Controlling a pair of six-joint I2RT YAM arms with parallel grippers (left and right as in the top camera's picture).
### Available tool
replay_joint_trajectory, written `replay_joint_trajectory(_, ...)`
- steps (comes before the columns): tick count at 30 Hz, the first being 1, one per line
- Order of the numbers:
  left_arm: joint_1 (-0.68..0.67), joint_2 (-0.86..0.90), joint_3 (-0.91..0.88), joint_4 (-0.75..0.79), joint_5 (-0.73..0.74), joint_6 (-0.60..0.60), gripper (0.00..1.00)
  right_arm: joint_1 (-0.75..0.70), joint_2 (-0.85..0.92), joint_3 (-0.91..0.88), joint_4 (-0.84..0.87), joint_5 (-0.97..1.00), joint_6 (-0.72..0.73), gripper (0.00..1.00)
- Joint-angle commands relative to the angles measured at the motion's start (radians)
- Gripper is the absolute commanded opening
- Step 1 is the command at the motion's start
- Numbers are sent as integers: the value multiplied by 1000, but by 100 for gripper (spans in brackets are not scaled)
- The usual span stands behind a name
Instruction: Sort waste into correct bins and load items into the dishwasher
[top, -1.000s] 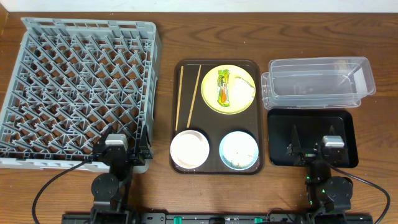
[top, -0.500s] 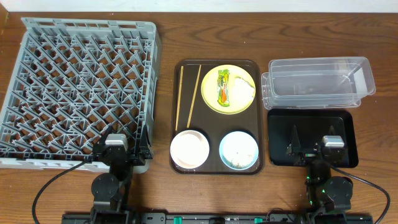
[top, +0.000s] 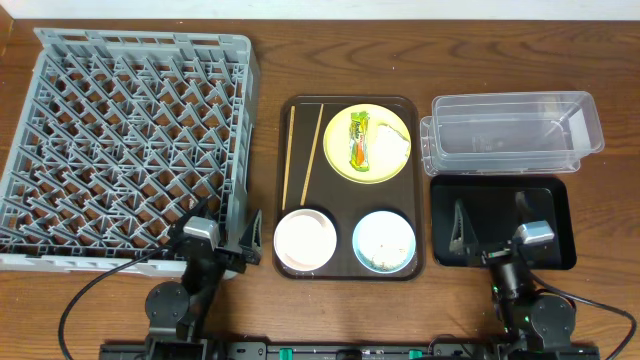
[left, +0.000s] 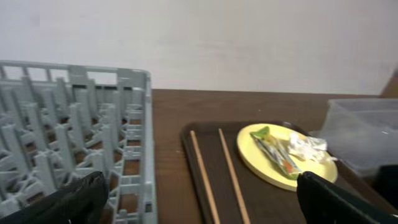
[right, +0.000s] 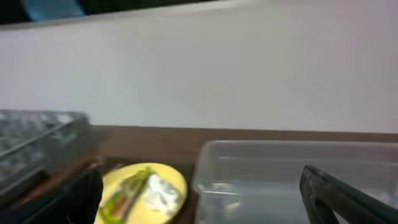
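Dish rack (top: 125, 140), grey, pegged: far left of table, nothing loaded yet. Serving tray (top: 340, 195), brown: centre, just beside rack, carrying all dishes and waste. Clear tub (top: 510, 135): back right, no waste inside. Black tray (top: 495, 195): directly in front of tub, likewise unfilled. Yellow plate (top: 378, 172): back right of serving tray. Cream bowl (top: 304, 241) and blue bowl (top: 384, 241): side by side along tray's front edge; specks in blue one, too small to name. Chopsticks (top: 312, 150), two: back left of serving tray, beside plate, wider apart at far end. Snack wrapper (top: 358, 140) and paper napkin (top: 390, 140): lying on plate, touching. Left gripper (top: 222, 240): at rack's near right corner, swung right toward serving tray within the last second. Right gripper (top: 490, 225): over black tray, shifted left and turned toward plate in the same span. Judged meaning: sorting only now starting, both arms taking aim at serving tray. Fingers on both spread fully apart; nothing held, nothing visibly touched.
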Motion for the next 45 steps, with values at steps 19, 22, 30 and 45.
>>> replay_joint_trajectory(19,2,743,969,-689,89,-13,98,-6,1057,1097,-714,-329,-1,99)
replay_joint_trajectory(22,2,786,999,-724,116,-13,98,-6,1231,1260,-832,-331,-7,99)
replay_joint_trajectory(30,2,803,999,-752,136,-12,98,27,1456,1325,-705,-631,75,99)
replay_joint_trajectory(45,2,803,998,-756,136,-12,98,328,1851,1560,-838,-2,159,83)
